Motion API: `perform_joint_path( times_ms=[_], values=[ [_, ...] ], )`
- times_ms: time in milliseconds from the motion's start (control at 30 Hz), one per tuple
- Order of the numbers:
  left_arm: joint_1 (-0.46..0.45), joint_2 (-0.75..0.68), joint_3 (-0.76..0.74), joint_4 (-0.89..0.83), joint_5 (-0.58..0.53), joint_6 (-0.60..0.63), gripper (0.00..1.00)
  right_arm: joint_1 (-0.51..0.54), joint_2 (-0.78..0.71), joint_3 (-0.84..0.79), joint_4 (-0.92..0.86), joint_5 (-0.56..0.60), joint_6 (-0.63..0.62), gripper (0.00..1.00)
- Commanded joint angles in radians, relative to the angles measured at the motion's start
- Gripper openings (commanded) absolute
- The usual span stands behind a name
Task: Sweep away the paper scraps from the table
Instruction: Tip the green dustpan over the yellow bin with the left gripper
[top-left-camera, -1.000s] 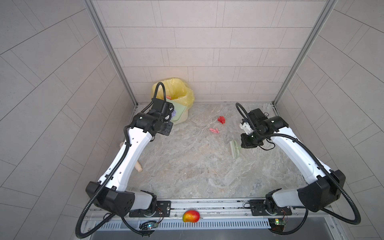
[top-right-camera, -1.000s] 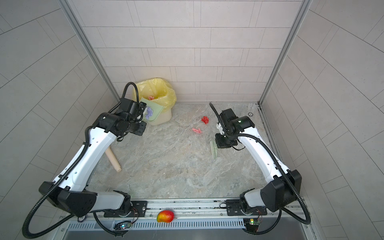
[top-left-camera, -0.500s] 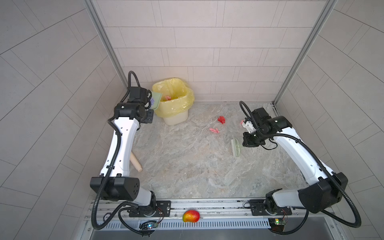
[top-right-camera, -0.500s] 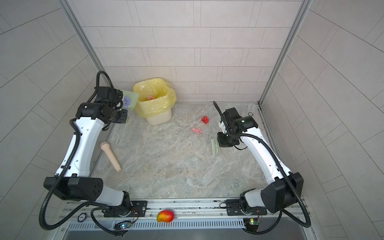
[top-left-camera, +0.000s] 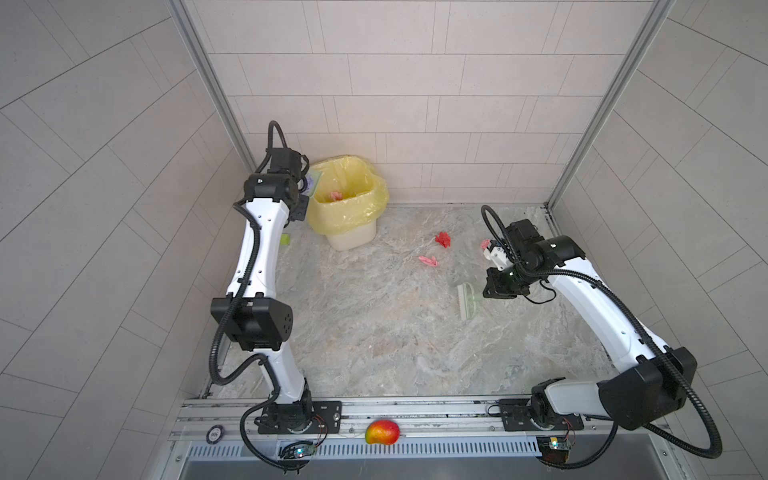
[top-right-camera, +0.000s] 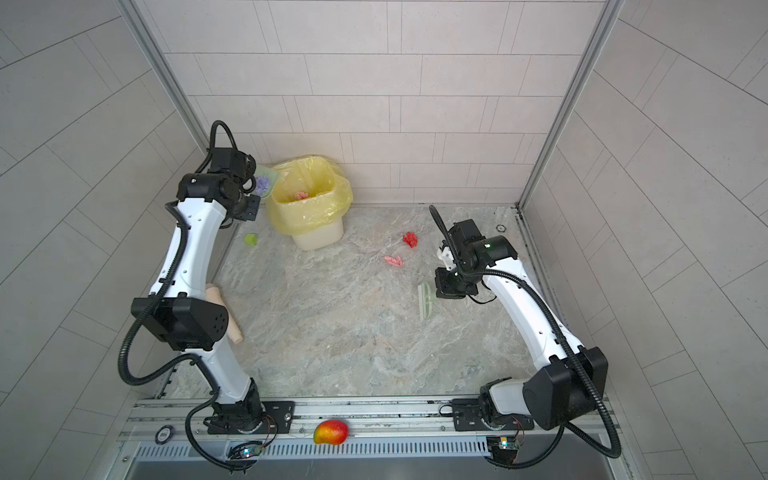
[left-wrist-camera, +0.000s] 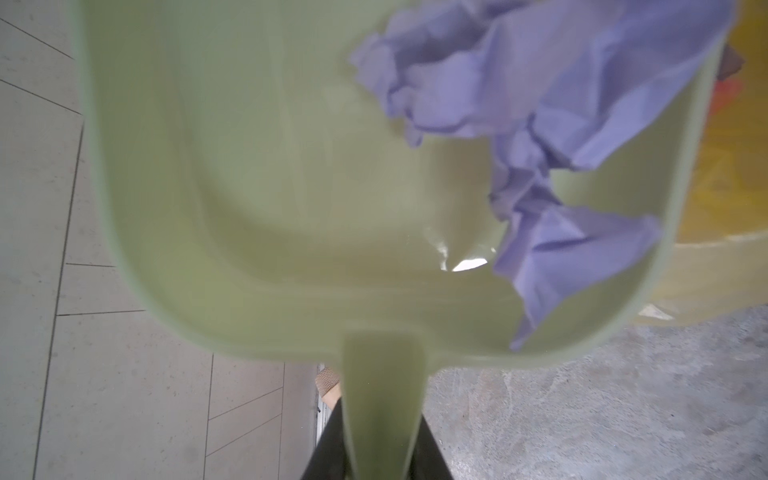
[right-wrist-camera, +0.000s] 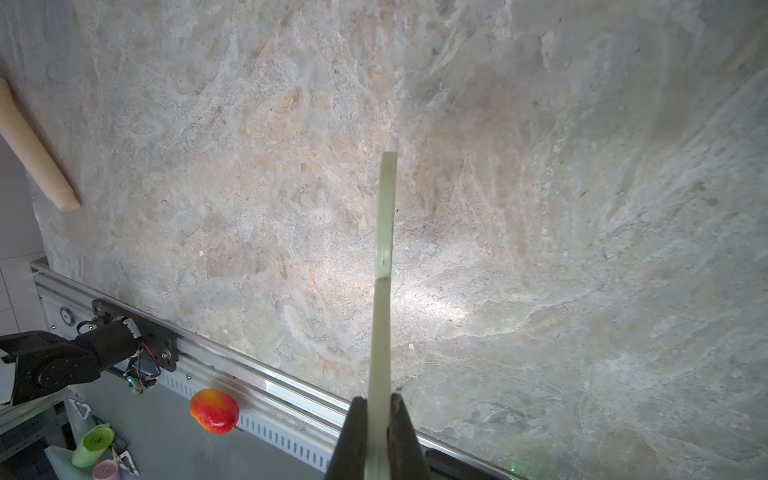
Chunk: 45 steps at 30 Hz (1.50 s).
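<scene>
My left gripper (left-wrist-camera: 384, 440) is shut on the handle of a pale green dustpan (left-wrist-camera: 270, 187), held up at the left rim of the yellow-lined bin (top-left-camera: 349, 203). Crumpled lavender paper scraps (left-wrist-camera: 540, 104) lie in the pan (top-right-camera: 268, 183). A pink scrap (top-left-camera: 336, 195) lies inside the bin. On the table (top-left-camera: 374, 332), a red scrap (top-left-camera: 443, 240) and a pink scrap (top-left-camera: 428, 260) lie right of the bin. My right gripper (right-wrist-camera: 379, 419) is shut on the thin handle of a pale green brush (top-left-camera: 467, 301), just above the table right of centre.
A lime-green cube (top-right-camera: 250, 239) sits by the left wall near the bin. A wooden cylinder (top-right-camera: 224, 307) lies along the left edge behind my left arm. A red-yellow mango (top-left-camera: 382, 432) rests on the front rail. Tiled walls close three sides.
My left arm has swung the dustpan from in front of the bin up and round to the bin's left rim. The right arm and brush have barely shifted.
</scene>
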Motion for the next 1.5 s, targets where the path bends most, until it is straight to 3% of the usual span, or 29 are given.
perform_joint_path(
  times_ms=[0, 233, 533, 700, 867, 933, 1167, 1467],
  values=[
    [-0.020, 0.043, 0.082, -0.050, -0.102, 0.053, 0.00, -0.004, -0.038, -0.011, 0.004, -0.031, 0.020, 0.00],
    [-0.115, 0.142, 0.178, -0.029, -0.284, 0.177, 0.00, -0.003, -0.030, -0.001, -0.012, -0.027, 0.016, 0.00],
    [-0.191, 0.200, 0.157, 0.079, -0.533, 0.364, 0.00, -0.005, -0.008, 0.019, -0.030, -0.023, 0.009, 0.00],
    [-0.230, 0.184, 0.098, 0.239, -0.643, 0.548, 0.00, -0.005, 0.004, 0.028, -0.034, -0.023, 0.000, 0.00],
    [-0.260, 0.122, -0.060, 0.550, -0.738, 0.870, 0.00, -0.008, 0.012, 0.036, -0.046, -0.022, -0.012, 0.00],
    [-0.262, 0.105, -0.101, 0.640, -0.755, 0.963, 0.00, -0.011, 0.012, 0.039, -0.051, -0.024, -0.017, 0.00],
    [-0.272, 0.067, -0.146, 0.761, -0.761, 1.100, 0.00, -0.021, 0.012, 0.038, -0.059, -0.028, -0.036, 0.00],
    [-0.276, 0.030, -0.260, 0.872, -0.769, 1.202, 0.00, -0.037, -0.009, 0.032, -0.068, -0.028, -0.050, 0.00]
  ],
)
